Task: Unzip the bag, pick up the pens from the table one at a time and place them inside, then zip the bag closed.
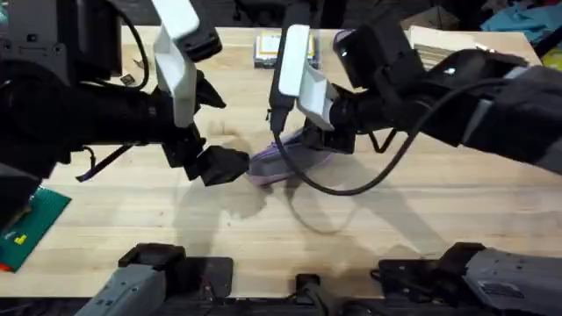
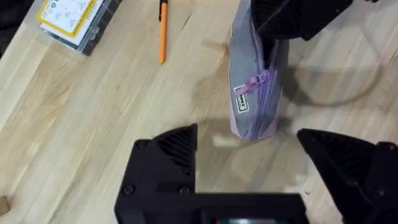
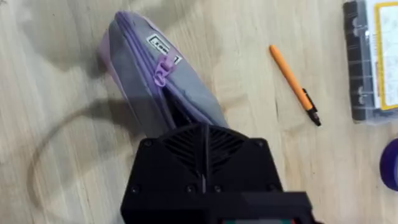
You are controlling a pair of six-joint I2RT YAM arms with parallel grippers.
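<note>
Two pincers are working near the middle of the frame in the overhead view. The right pincer (image 3: 202, 134) is shut above the near end of the bag (image 3: 158, 81), its black fingers pressed together over the grey fabric. The left pincer (image 2: 249, 155) is hanging released, its fingers (image 2: 177, 146) spread wide apart just short of the bag's (image 2: 254, 74) other end, not touching it. Lying on the table (image 1: 369, 237) at the centre of the overhead frame, the bag (image 1: 281, 162) is showing its purple zipper pull (image 3: 164, 67) partway along the zip. One orange pen (image 3: 294, 84) is lying on the table well apart from the bag, beside a clear box with a yellow label (image 3: 373, 59) at the right edge of the right wrist frame.
</note>
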